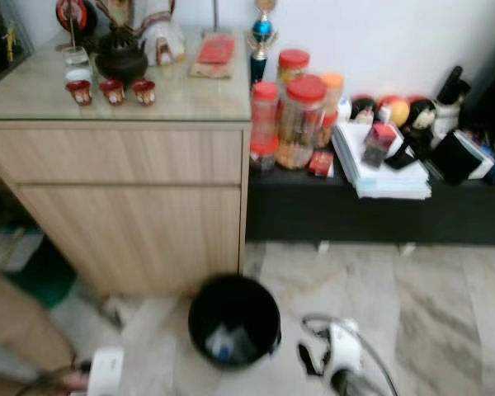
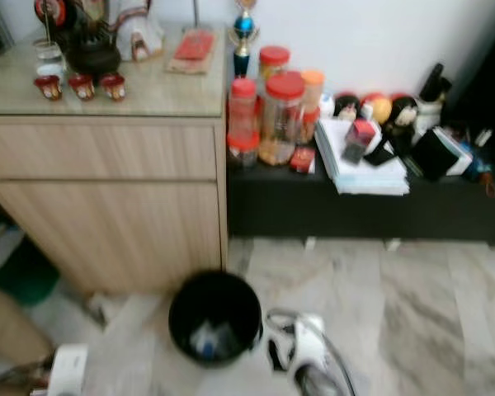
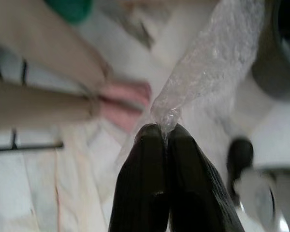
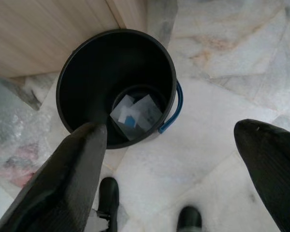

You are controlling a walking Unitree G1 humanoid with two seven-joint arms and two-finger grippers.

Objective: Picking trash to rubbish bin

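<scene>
— On the marble floor [image 1: 412,305], right by the corner of the wooden cabinet [image 1: 124,206], what is standing there?

— A black bin [image 4: 117,87] is sitting upright with its mouth facing up. A few white scraps of paper [image 4: 135,113] with a bit of blue are lying at its bottom, and a blue handle [image 4: 171,113] is hanging at its side.

— Where is the trash?

— The left gripper [image 3: 166,140] is pinching a strip of clear plastic wrap [image 3: 208,67] between fingers pressed tight together. The strip is stretching lengthwise away from the fingertips, its far end pointing toward the bin's dark wall.

— And the other arm?

— The right gripper [image 4: 179,145] is hovering above the floor beside the bin, fingers spread wide and gripping nothing.

— Anything on the cabinet?

— Its tabletop [image 1: 190,95] is carrying a dark teapot [image 1: 121,56] and small red cups [image 1: 112,91]. Red-lidded jars [image 1: 301,115] are standing on the low black shelf [image 1: 371,214] beside it.
</scene>
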